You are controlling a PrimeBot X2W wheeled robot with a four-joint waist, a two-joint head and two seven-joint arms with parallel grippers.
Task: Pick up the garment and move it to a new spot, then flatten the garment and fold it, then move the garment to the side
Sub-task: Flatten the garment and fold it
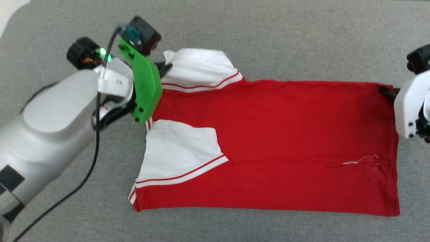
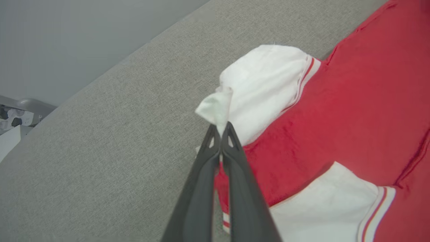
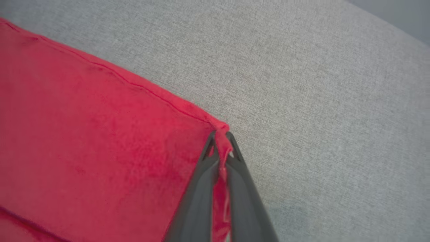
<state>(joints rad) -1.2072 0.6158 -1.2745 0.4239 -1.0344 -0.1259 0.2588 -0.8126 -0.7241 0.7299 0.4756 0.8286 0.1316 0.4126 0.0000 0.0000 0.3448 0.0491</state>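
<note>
The garment (image 1: 275, 141), a red T-shirt with white striped-trim sleeves, lies folded lengthwise on the grey surface, plain red side up; no lettering shows. Both white sleeves (image 1: 178, 151) sit at its left end. My left gripper (image 2: 220, 129) is shut on the far-left corner of the garment (image 2: 352, 101), pinching white sleeve cloth. In the head view its fingers (image 1: 165, 69) are mostly hidden behind the green wrist mount. My right gripper (image 3: 220, 136) is shut on the far-right red corner of the garment (image 3: 100, 154), seen in the head view at the gripper (image 1: 386, 91).
Grey fabric surface (image 1: 268, 37) spreads all around the shirt. A black cable (image 1: 90, 168) hangs from my left arm across the near left. A loose white thread (image 1: 361, 159) lies on the shirt's right part. In the left wrist view, the surface's edge (image 2: 100, 72) runs before a grey wall.
</note>
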